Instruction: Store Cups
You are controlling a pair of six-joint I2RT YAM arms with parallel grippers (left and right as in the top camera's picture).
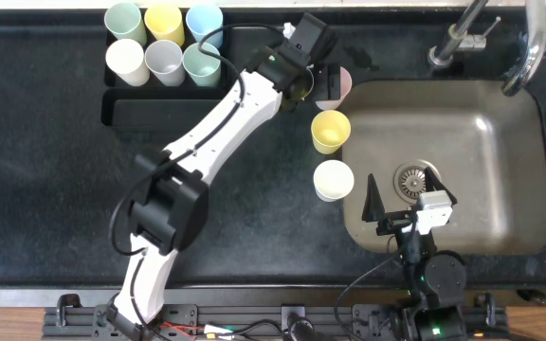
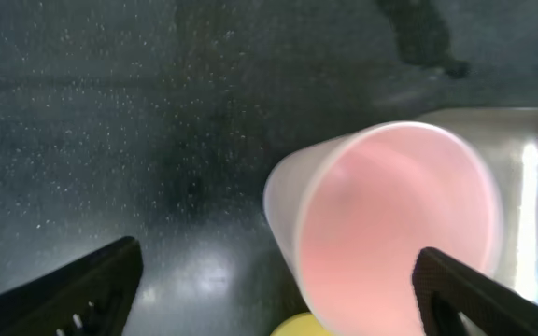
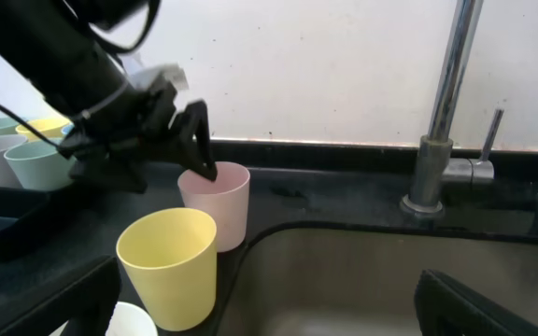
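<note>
A pink cup [image 2: 390, 224] stands upright on the dark counter at the sink's far left corner. My left gripper [image 2: 278, 289] hangs just above it, open, with the cup closer to one finger; from the right wrist view one fingertip [image 3: 204, 166] sits at the rim of the pink cup [image 3: 218, 201]. A yellow cup [image 1: 330, 131] and a white cup [image 1: 333, 180] stand in a row nearer along the sink's edge. Several cups [image 1: 164, 43] sit upright in a black tray [image 1: 150, 109] at the back left. My right gripper [image 1: 406, 204] is open and empty over the sink.
The steel sink [image 1: 500, 142] fills the right side, with a drain [image 1: 412, 178] and a faucet [image 3: 446, 112] at the back. The left arm's white link [image 1: 226, 118] crosses the counter diagonally. Bare dark counter [image 1: 45, 189] lies at the left.
</note>
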